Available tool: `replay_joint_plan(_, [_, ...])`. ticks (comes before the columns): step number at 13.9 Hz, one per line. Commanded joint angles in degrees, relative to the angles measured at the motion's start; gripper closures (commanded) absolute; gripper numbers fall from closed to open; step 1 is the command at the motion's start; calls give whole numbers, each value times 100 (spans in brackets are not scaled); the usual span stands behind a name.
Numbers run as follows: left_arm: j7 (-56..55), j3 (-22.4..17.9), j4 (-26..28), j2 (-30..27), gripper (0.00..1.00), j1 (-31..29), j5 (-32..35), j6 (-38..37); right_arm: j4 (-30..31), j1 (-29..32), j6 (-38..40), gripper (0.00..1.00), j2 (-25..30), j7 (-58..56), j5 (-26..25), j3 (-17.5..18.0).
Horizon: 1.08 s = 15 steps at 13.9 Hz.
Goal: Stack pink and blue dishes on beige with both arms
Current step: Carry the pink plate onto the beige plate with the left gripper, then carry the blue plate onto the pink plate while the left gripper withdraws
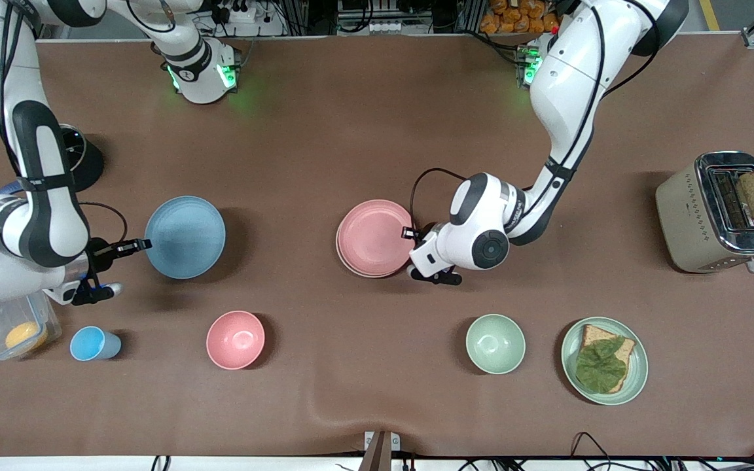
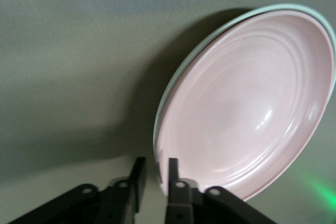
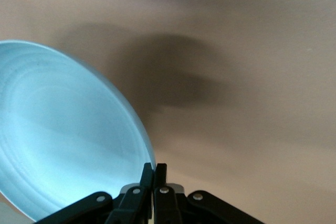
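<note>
Since the blue plate (image 1: 185,237) in my right gripper (image 1: 143,245) must travel toward the left arm's end of the tabletop (image 1: 364,118), the front view settles the course: it hangs by its rim over bare tabletop, well apart from the pink plate (image 1: 375,237), which already lies on the beige plate (image 1: 355,268), of which only a pale rim shows beneath. My left gripper (image 1: 410,233) sits at the pink plate's rim. From the left wrist view, its fingers (image 2: 137,179) stand a little apart astride that rim, and the pink plate (image 2: 247,100) takes up the right of the frame with a pale edge (image 2: 210,40) under it. From the right wrist view, my right gripper (image 3: 153,182) is pinched narrow on the blue plate's (image 3: 63,135) rim; the stack is out of sight there.
</note>
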State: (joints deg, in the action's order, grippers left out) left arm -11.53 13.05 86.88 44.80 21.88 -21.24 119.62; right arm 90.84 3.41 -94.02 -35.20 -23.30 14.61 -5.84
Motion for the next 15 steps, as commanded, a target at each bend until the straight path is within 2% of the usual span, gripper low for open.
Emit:
replay_joint_plan(1, [-15, -66, -110, -199, 0, -35, 145, -36, -303, -436, 470, 100, 22, 780, 103, -14])
replay_joint_plan(4, [2, -75, -127, -690, 0, -376, 399, -44, -462, -1033, 498, 100, 14, 1659, 375, -5])
replay_joint_plan(7, [54, -57, -101, -1200, 0, -851, 1802, -219, -462, -1832, 123, 100, -74, 2433, 997, -14])
replay_joint_plan(10, [168, -49, -110, -1718, 0, -1377, 2763, -992, -462, -2518, -519, 100, -188, 3163, 1227, -14])
replay_joint_plan(12, [562, -5, -118, -2122, 0, -1808, 2748, -1055, -462, -2975, -993, 100, -329, 3419, 1429, -14])
replay_joint_plan(15, [1056, -5, -118, -2983, 0, -2283, 2590, -1852, -462, -3512, -1479, 100, -487, 3832, 1518, -14])
